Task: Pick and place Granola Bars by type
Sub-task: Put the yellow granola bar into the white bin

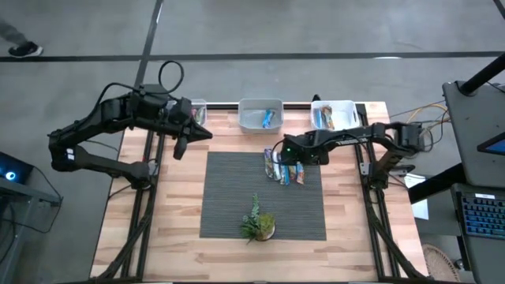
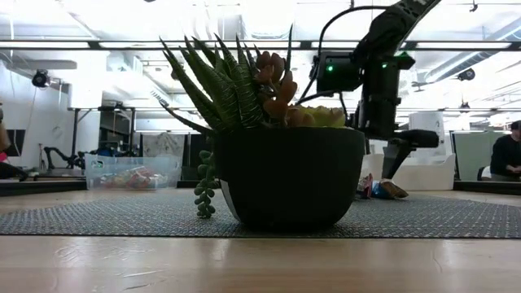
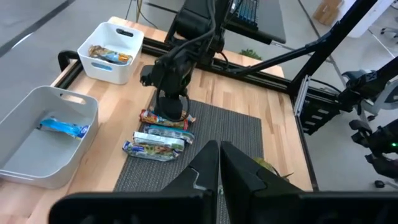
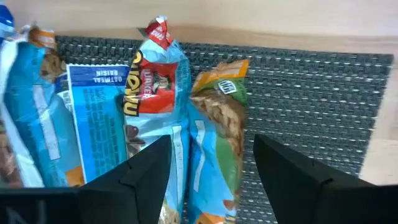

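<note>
A row of granola bars (image 1: 283, 168) is seen near the upper right edge of the grey mat (image 1: 229, 197); bare mat lies to the left and below. Wrappers are shiny blue with red and green labels. The right gripper (image 1: 295, 167) is poised over them, fingers spread, holding nothing. The left gripper (image 1: 180, 147) is raised at upper left, fingers pressed together.

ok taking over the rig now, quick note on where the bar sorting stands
Left pincer: shut, empty, raised over the table's far left.
Right pincer: open, empty, low over the row of shiny wrapped granola bars on the grey woven mat.
Done: one blue-wrapped bar in the middle grey plastic bin; bars in the right white bin.
Left: sort the bars on the mat.
</note>
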Motion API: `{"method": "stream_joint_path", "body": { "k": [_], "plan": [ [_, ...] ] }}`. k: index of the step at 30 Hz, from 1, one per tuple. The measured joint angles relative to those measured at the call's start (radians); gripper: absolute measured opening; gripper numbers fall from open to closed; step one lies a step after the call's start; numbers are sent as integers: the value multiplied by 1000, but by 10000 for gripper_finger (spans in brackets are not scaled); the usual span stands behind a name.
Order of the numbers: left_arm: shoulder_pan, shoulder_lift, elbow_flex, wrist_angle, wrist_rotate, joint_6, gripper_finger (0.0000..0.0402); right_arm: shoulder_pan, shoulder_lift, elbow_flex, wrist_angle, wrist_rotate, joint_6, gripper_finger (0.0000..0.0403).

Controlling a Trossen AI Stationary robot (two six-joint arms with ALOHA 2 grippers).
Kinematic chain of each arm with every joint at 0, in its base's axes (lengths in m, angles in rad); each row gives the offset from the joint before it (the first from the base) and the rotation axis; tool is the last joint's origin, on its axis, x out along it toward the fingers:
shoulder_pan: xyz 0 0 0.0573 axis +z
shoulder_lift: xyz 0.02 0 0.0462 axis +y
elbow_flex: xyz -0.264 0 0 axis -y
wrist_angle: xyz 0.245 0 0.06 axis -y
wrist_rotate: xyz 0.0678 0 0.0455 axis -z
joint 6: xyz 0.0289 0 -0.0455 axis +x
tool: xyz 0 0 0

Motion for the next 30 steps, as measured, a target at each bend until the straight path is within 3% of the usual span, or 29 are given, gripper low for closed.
{"method": "stream_joint_path", "body": {
  "k": [30],
  "plan": [
    [0,0,0,-10,2,5,0,0,45,37,-78,-4,0,219]
  ]
}}
